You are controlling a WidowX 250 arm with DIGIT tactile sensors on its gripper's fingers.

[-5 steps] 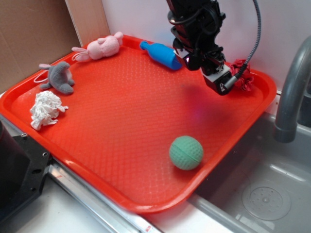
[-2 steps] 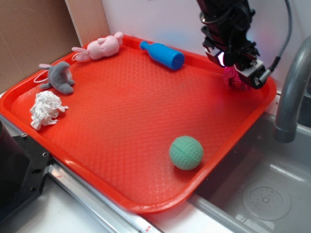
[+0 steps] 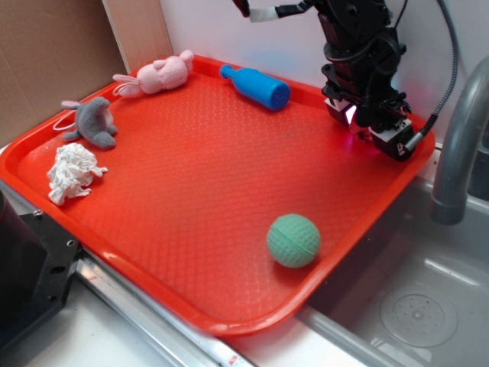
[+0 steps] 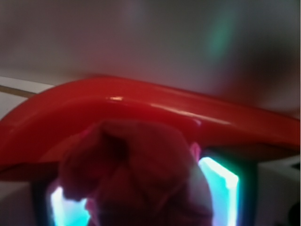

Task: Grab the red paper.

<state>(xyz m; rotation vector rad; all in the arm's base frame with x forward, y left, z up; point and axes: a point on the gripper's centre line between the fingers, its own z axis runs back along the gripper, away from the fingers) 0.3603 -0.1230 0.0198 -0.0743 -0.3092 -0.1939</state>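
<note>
at the tray's [image 3: 229,321] far right corner the gripper [image 3: 365,130] has dropped over the red paper [image 4: 136,179], which now sits between its jaws, though whether they grip it i cannot tell.

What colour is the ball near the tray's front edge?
Green, with a dimpled surface: the ball shows best in the exterior view.

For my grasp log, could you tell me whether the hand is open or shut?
Mostly open: the hand sits over the red paper, whose bulk is between the fingers.
</note>
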